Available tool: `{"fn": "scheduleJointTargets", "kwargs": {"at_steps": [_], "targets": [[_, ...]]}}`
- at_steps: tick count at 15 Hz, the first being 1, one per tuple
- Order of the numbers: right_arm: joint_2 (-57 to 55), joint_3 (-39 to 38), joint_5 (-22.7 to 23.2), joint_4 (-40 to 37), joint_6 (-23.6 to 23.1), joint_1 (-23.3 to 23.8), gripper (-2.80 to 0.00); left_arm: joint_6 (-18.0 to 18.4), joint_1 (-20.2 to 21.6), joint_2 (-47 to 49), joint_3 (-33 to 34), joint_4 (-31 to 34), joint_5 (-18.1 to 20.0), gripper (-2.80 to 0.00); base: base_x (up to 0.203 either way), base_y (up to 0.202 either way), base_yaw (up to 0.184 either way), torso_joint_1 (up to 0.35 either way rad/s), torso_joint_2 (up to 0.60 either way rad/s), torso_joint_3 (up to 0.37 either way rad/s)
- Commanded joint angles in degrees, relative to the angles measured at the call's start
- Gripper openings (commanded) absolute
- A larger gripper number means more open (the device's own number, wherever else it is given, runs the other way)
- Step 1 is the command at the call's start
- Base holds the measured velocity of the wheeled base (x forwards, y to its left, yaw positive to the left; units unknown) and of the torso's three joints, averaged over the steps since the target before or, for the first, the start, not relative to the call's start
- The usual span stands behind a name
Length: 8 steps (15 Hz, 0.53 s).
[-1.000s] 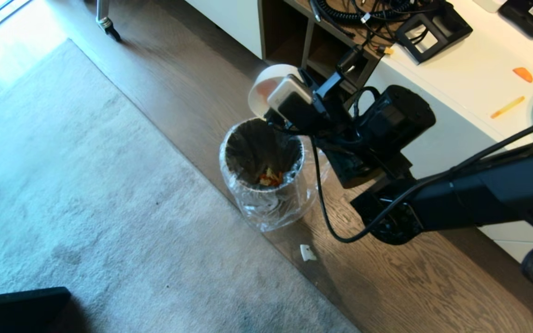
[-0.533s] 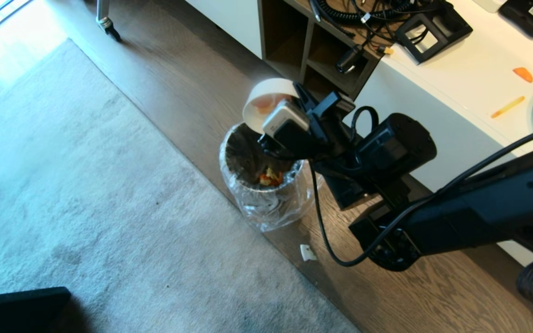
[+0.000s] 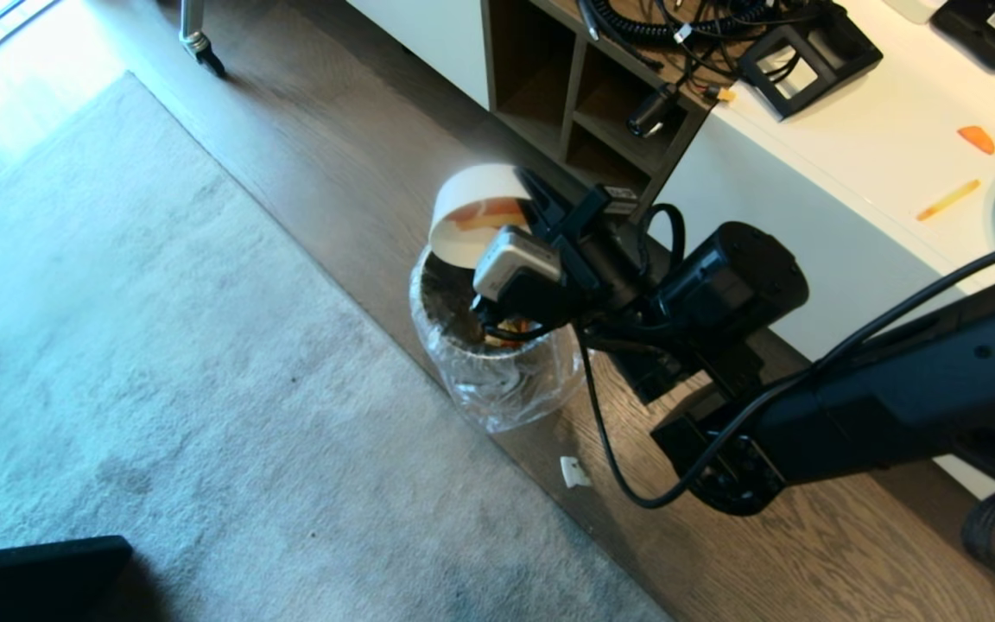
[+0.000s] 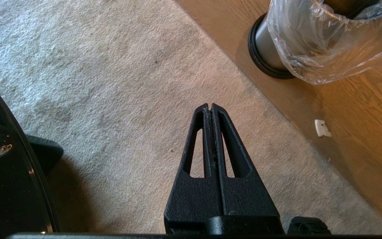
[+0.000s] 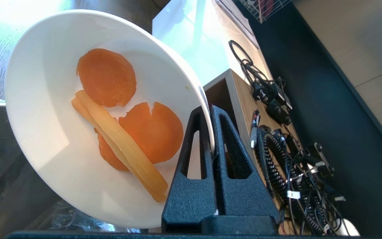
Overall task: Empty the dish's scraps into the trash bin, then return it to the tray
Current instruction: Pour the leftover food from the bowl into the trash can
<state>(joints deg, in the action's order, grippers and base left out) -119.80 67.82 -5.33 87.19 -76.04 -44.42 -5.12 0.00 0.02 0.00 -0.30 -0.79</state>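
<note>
At lower right of the head view our right arm reaches toward frame centre, its right end effector (image 5: 211, 109) clamped tight on the rim of the dish (image 3: 472, 212), one finger inside the bowl and one outside. We hold the dish tipped steeply on its side, mouth toward the upper left of the frame, directly above the far edge of the bin (image 3: 489, 345), whose clear liner hangs partway down its sides. The scraps (image 5: 124, 126) cling to the glossy inner wall in the wrist view: three orange rounds and pale sticks, none yet fallen. Food already lies at the bottom of the bin. The left end effector (image 4: 212, 107) hangs idle over the carpet, fingers pressed together on nothing. Beyond, at upper right, the white desk (image 3: 877, 147) carries stray carrot pieces; the tray is out of sight. We judge the risks plain: damp slices may stick and stay, or drop past the rim onto the floor, and the thin rim pinch could slip as the tilt grows.
</note>
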Motion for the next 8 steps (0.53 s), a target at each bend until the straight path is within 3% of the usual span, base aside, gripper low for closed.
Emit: {"fn": "scheduleJointTargets", "kwargs": {"at_steps": [1, 8], "targets": [[0.08, -0.93, 0.25, 2.60, -1.63, 0.28, -2.80, -0.06, 0.00, -0.02, 0.00, -0.05, 0.00, -2.80, 0.000, 0.000, 0.000, 0.000, 0.00, 0.000], [-0.14, 1.48, 0.56, 2.64, -3.36, 2.04, -2.80, -0.06, 0.00, -0.02, 0.00, -0.05, 0.00, -2.80, 0.000, 0.000, 0.000, 0.000, 0.00, 0.000]]}}
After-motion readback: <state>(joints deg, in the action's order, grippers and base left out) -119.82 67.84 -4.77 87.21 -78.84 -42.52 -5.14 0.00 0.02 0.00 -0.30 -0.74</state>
